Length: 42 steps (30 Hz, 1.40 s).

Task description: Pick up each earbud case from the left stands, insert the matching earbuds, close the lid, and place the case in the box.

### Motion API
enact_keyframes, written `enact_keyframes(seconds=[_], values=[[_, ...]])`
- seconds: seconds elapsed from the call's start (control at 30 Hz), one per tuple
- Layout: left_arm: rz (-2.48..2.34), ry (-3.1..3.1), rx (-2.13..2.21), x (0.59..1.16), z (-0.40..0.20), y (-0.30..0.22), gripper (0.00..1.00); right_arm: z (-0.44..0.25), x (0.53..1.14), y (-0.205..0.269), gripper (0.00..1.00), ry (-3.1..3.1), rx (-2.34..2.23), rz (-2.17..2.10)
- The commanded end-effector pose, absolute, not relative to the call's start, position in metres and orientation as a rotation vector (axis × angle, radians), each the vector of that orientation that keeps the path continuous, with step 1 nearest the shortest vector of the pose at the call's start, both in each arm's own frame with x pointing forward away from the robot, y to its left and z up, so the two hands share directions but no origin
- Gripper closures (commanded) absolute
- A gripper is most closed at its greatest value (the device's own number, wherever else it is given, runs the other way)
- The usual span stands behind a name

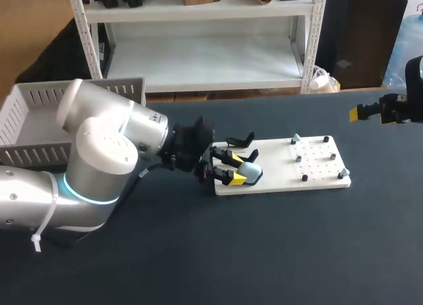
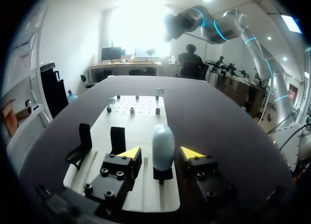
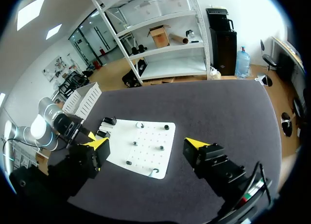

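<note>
Dark table [image 1: 264, 252] beneath both pincers. Left arm [image 1: 99, 159] ahead of the white slatted box [image 1: 33, 113]. White board [image 1: 310, 163] under the left pincer [image 2: 160, 153], well ahead of the right pincer [image 3: 148, 145], spread wide. Left one parted, flanking without touching the pale blue earbud case [image 2: 163, 144], upright between its fingers. Two black stands [image 2: 85, 139] just beside.

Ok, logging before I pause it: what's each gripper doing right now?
Left gripper: open, with the case between its fingers.
Right gripper: open, empty.
</note>
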<state>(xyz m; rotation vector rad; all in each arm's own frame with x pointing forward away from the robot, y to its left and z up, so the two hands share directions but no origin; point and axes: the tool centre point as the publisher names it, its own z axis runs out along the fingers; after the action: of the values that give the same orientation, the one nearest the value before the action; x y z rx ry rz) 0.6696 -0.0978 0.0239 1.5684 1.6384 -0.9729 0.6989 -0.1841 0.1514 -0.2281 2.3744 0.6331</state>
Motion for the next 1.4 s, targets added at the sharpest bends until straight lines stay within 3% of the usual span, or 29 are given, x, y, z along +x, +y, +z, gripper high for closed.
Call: enact_keyframes(seconds=[0.03,0.3,0.5,0.53,0.6,1.4], values=[[-0.980,1.634,1.575,0.670,0.021,-0.099,0.51,0.151,0.700,-0.185,0.00,2.373,-0.233,0.641],[-0.988,1.635,1.573,0.669,0.022,-0.101,0.52,0.151,0.700,-0.185,0.00,2.373,-0.233,0.641],[-0.990,1.630,1.577,0.669,0.022,-0.102,0.58,0.151,0.700,-0.185,0.00,2.373,-0.233,0.641],[-0.991,1.629,1.577,0.669,0.022,-0.102,0.66,0.151,0.700,-0.185,0.00,2.373,-0.233,0.641],[-0.992,1.626,1.577,0.668,0.022,-0.102,1.00,0.151,0.700,-0.185,0.00,2.373,-0.233,0.641],[-0.927,1.378,1.506,0.650,0.101,-0.098,1.00,0.151,0.700,-0.185,0.00,2.373,-0.233,0.641]])
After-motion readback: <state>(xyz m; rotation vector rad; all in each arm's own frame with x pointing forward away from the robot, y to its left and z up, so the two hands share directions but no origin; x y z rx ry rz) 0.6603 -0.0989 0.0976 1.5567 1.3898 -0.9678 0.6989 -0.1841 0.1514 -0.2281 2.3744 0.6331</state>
